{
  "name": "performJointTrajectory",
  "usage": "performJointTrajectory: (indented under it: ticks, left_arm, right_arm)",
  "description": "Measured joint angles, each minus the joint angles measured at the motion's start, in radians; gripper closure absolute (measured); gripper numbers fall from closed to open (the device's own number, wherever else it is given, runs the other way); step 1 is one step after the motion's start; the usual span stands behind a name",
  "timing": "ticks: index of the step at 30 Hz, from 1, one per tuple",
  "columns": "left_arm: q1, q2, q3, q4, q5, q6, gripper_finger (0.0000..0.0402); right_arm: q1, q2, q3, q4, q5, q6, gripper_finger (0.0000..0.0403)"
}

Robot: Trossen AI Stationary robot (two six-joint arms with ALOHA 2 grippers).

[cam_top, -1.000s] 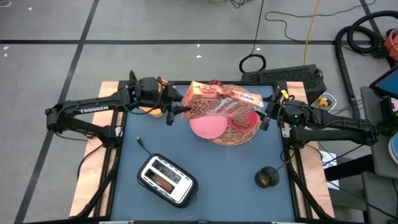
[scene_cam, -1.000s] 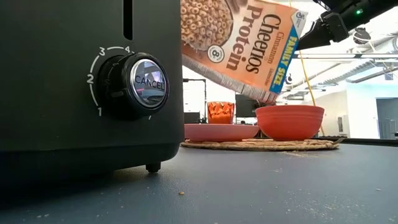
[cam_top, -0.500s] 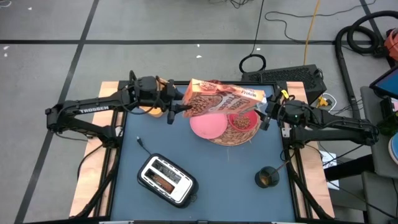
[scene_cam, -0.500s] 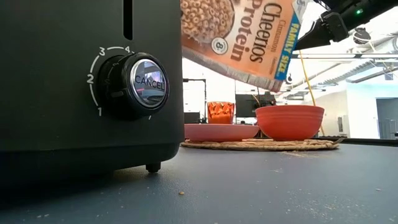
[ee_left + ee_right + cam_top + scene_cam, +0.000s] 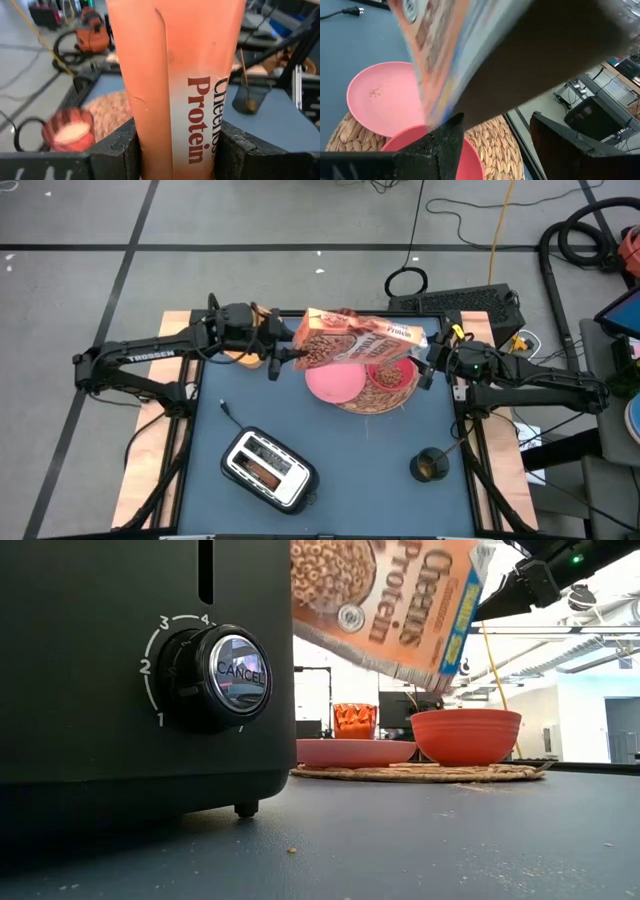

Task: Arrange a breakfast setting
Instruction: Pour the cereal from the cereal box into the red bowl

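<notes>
One gripper carries the brown cereal box (image 5: 355, 343) above the woven mat (image 5: 400, 398): the left gripper (image 5: 175, 150) clamps one end between its fingers, the right gripper (image 5: 428, 363) is part open beside the other. Beneath the box sit the red bowl (image 5: 466, 736) and pink plate (image 5: 385, 97).

Mat (image 5: 372, 402) at table's (image 5: 340, 480) far edge, between the two arms; plate (image 5: 333, 383) on its left part, bowl (image 5: 388, 375) on its right, touching plate. Cereal box (image 5: 352, 343) held in air, tilted, above both, spanning left gripper (image 5: 281, 356) to right gripper (image 5: 425, 367). Toaster (image 5: 267, 468) near front, left of centre; small dark cup (image 5: 429, 466) front right
</notes>
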State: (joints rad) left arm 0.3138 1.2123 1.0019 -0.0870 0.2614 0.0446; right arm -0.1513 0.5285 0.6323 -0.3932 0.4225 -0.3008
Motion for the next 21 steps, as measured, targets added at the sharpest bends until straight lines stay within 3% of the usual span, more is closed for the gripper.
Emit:
performJointTrajectory:
  ticks: [21]
  left_arm:
    - [-0.002, -0.004, 0.0, -0.007, 0.001, -0.005, 0.0224]
  right_arm:
    - [0.0, 0.0, 0.0, 0.0, 0.0, 0.0, 0.0188]
